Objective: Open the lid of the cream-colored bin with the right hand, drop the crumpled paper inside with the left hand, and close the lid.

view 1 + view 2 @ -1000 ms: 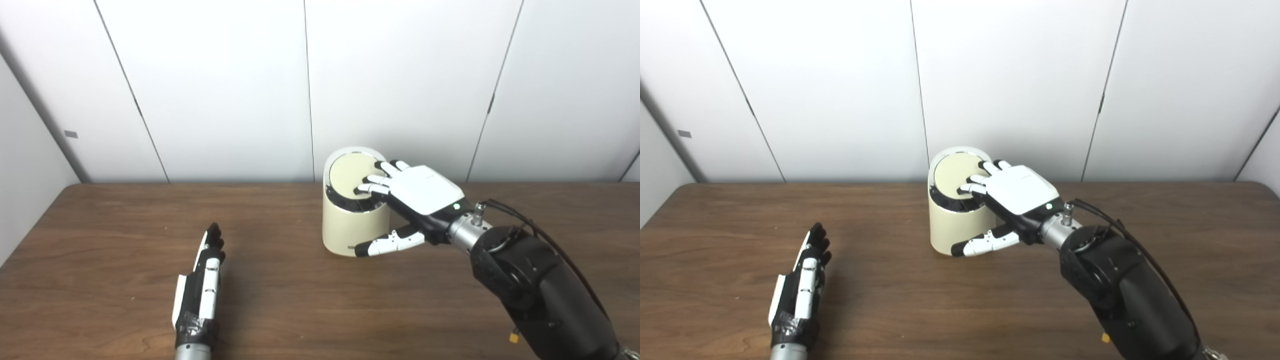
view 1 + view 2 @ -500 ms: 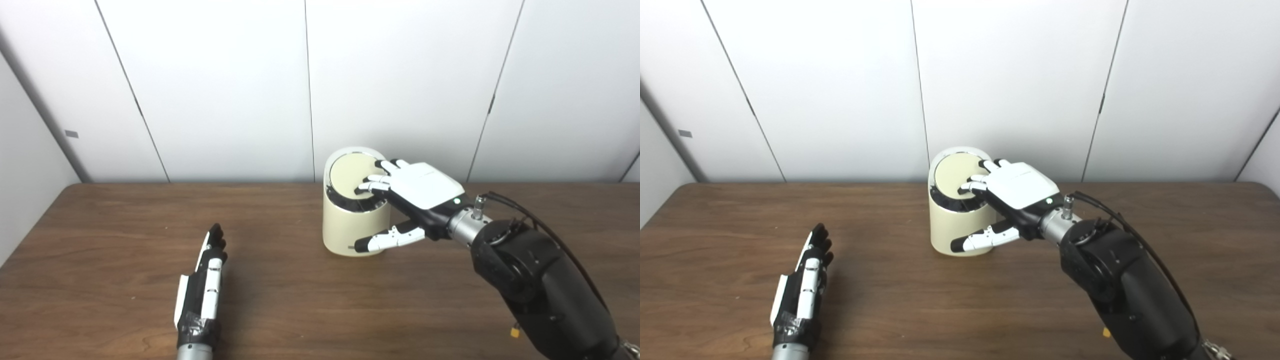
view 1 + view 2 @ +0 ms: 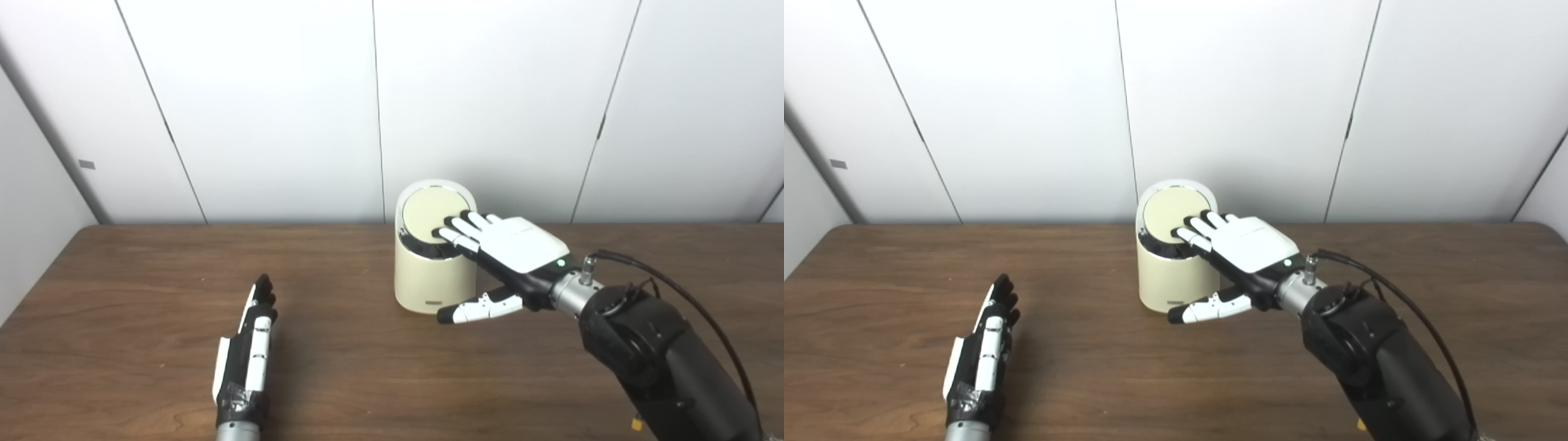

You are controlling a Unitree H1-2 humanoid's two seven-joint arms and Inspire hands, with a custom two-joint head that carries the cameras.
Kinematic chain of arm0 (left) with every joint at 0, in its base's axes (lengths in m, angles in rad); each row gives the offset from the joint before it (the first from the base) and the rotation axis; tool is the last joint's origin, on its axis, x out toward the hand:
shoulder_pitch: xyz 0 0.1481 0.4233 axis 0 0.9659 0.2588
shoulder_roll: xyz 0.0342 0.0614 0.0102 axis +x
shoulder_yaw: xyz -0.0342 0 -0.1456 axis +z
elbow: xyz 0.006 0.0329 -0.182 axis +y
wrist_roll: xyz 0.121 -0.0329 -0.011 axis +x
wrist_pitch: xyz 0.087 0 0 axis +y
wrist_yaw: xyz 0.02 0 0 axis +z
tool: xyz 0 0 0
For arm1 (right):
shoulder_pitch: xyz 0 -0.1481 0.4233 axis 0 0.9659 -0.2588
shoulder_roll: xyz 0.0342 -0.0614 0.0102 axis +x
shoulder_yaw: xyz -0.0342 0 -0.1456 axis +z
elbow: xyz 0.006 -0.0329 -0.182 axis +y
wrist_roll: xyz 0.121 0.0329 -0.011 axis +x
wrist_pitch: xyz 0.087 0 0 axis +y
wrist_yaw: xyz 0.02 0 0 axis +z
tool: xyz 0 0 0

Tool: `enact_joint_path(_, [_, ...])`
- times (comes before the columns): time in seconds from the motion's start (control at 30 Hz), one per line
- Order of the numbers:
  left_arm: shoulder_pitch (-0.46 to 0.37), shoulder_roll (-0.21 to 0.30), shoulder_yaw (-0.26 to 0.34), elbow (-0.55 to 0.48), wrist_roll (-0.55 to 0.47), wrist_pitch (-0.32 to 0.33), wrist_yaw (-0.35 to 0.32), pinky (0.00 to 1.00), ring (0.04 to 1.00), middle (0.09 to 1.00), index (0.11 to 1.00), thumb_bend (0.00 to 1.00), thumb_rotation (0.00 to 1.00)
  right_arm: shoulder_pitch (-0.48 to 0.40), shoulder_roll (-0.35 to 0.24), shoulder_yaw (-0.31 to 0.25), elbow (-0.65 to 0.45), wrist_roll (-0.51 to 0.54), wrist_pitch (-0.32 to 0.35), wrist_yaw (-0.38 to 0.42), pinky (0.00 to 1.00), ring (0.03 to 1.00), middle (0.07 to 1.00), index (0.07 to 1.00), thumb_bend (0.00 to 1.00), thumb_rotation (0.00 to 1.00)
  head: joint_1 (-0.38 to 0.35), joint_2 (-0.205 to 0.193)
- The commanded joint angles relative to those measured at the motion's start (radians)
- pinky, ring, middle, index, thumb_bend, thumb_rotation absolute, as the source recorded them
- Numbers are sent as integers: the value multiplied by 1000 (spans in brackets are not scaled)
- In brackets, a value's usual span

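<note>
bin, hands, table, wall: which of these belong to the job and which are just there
Part of the job:
- cream-colored bin
- its lid
- right hand, fingers spread over the lid's edge
- left hand, flat and holding nothing

Just there:
- wooden table
- white wall panels

No crumpled paper shows.

You are looking down from head height through two cameras set side by side, both facing forward across the tabletop toward its far edge and the white wall panels behind. Both show nearly the same stretch, from near edge to far edge. The right eye view reaches the table's far right corner; the left eye view shows more of the left side wall.
</note>
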Motion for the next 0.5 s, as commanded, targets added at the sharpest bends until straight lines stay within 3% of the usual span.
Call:
enact_joint_path(0.0, [23, -20, -14, 25, -1, -15, 5, 1000, 1000, 1000, 1000, 363, 895, -31, -9, -15, -4, -1, -14, -26, 1000, 1000, 1000, 977, 614, 1000, 1, 1])
enact_joint_path(0.47, [26, -19, -16, 24, -5, -22, 3, 1000, 1000, 1000, 1000, 327, 898, -40, 0, -70, -48, -32, 13, -36, 1000, 1000, 1000, 995, 607, 1000, 0, 6])
